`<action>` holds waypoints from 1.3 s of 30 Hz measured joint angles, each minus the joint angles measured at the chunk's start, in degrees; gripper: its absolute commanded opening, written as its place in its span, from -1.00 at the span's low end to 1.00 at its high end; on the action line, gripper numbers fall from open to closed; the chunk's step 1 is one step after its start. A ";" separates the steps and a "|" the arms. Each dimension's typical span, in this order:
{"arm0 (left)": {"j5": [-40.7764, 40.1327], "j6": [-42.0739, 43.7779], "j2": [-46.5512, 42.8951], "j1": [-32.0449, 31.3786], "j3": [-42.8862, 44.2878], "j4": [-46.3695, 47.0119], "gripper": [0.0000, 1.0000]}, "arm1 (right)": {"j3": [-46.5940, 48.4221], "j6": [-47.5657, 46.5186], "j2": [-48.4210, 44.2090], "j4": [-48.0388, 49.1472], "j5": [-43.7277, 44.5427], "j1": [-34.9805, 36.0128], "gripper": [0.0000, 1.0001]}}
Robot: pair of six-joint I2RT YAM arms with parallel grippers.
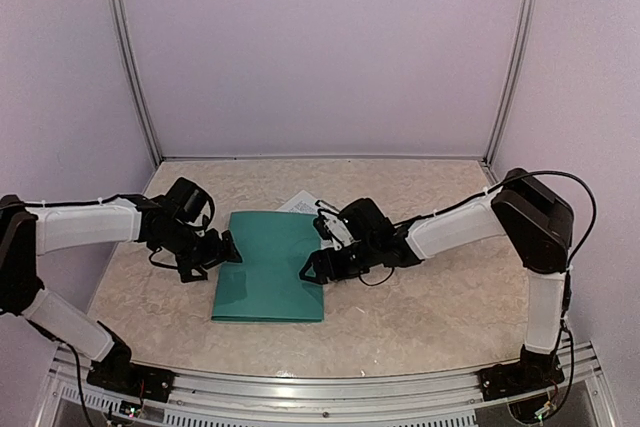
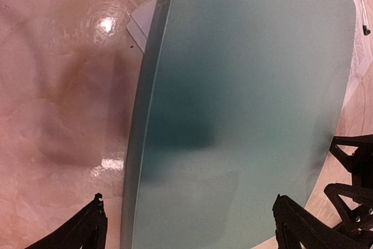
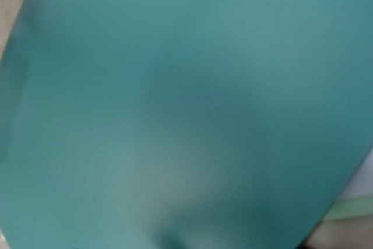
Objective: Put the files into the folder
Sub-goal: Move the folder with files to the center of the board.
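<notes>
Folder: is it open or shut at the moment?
Shut. The folder lies flat as one plain teal panel, with no inner clip showing. A white sheet shows at its far edge, outside it.

Nothing is coming through clearly enough to be read in any view. In the left wrist view, a narrow strip of the files point(image 2: 364, 51) is showing past the long edge of the folder point(image 2: 245, 86). Faint grey print is running across that strip, but it is staying too small and blurred to make out.
</notes>
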 measured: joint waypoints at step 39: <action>5.62 3.30 32.85 -19.37 34.95 -0.31 0.75 | -29.68 13.38 -35.60 -12.66 23.91 2.14 0.43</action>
